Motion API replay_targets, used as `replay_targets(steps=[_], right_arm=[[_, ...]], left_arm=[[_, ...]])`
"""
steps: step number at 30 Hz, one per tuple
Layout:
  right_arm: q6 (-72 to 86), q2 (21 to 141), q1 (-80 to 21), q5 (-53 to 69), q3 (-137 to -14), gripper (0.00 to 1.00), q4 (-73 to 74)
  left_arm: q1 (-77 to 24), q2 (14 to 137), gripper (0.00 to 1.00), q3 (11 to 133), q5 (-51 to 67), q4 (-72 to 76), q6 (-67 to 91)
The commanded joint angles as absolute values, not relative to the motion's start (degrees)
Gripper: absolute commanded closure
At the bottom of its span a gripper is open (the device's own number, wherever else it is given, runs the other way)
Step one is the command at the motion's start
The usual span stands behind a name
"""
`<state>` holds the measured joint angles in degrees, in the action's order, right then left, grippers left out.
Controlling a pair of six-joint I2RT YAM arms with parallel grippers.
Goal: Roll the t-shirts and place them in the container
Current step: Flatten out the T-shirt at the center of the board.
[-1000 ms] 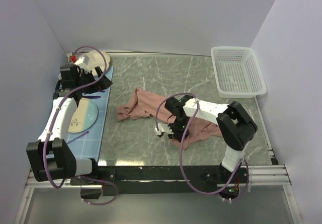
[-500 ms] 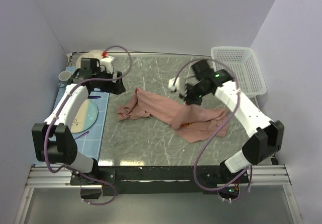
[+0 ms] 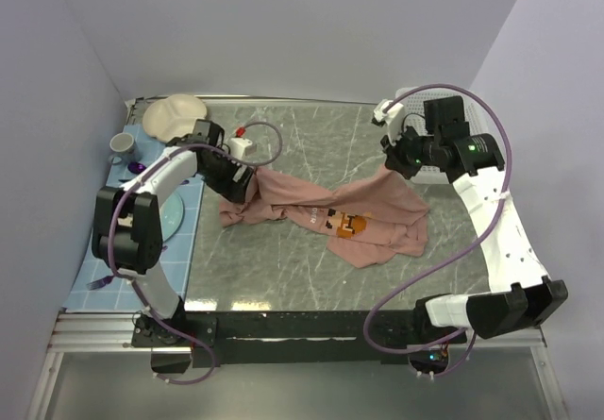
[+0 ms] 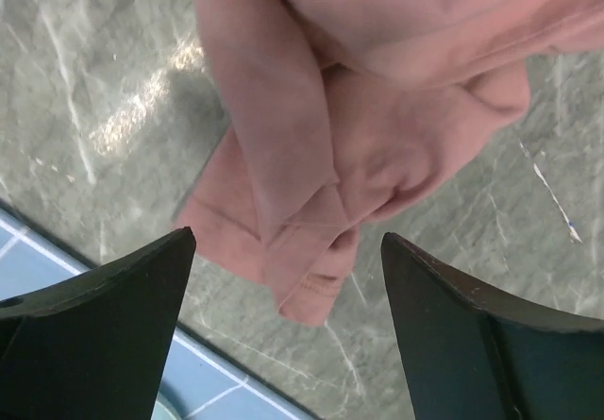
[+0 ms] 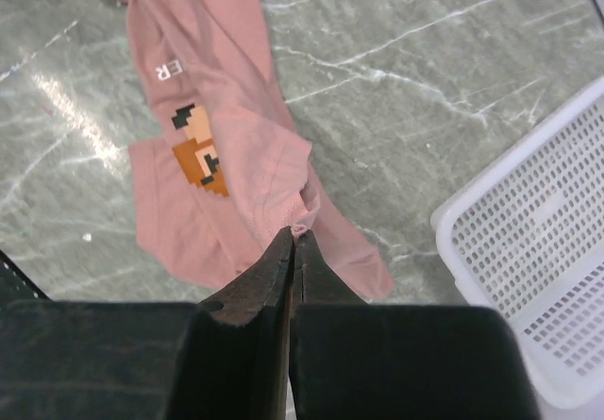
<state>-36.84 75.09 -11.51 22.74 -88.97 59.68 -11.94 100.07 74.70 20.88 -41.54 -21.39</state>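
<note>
Top view: a dusty-pink t-shirt (image 3: 311, 208) lies crumpled across the middle of a grey marbled table (image 3: 311, 137). Its long axis runs from 9 o'clock to 3 o'clock. The 9 o'clock end is narrow and bunched, and the 3 o'clock end is broader. A small pixel-art print (image 3: 344, 223) faces up near the centre. Which end is the collar and which the hem cannot be told. The right gripper (image 3: 401, 163), at 2 o'clock, is pinched on the shirt's far right edge and holds it raised off the table. The left gripper (image 3: 238, 186) hovers over the bunched end.

Left wrist view: the two dark fingers (image 4: 104, 316) stand wide apart with nothing between them. Below lies a folded, wrinkled lump of pink cloth, and a hemmed edge points toward 6 o'clock.

Right wrist view: the jaws are pressed together on a small nip of pink fabric at their tips. The shirt trails away toward 11 o'clock, print side up. A white basket (image 5: 528, 269) sits at 4 o'clock.

Judgement: the shirt looks light, limp and easily stretched, so it will sag and drag rather than keep its shape. Hems and seams look like the best places to grip. It likely needs spreading flat before rolling along its length.
</note>
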Motion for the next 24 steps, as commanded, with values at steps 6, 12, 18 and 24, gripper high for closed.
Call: replay_targets(steps=[6,12,18,24], right_arm=[[-31.29,74.53,-9.23,21.97,-89.47,1.00,55.73],[-28.39,75.32,-6.69,21.97,-91.40,1.00,54.67],[-24.88,72.43,-1.24,20.74,-95.62,1.00,53.97],[-18.55,60.93,6.76,17.85,-94.58,1.00,46.85]], left_arm=[[-17.84,105.98,0.32,76.46,10.37,-33.66,-17.50],[-17.75,109.60,0.68,79.36,10.63,-36.74,-16.79],[-15.30,99.70,0.96,85.84,20.02,-42.35,-13.89],[-10.99,84.68,0.97,92.02,31.28,-52.62,-18.01]])
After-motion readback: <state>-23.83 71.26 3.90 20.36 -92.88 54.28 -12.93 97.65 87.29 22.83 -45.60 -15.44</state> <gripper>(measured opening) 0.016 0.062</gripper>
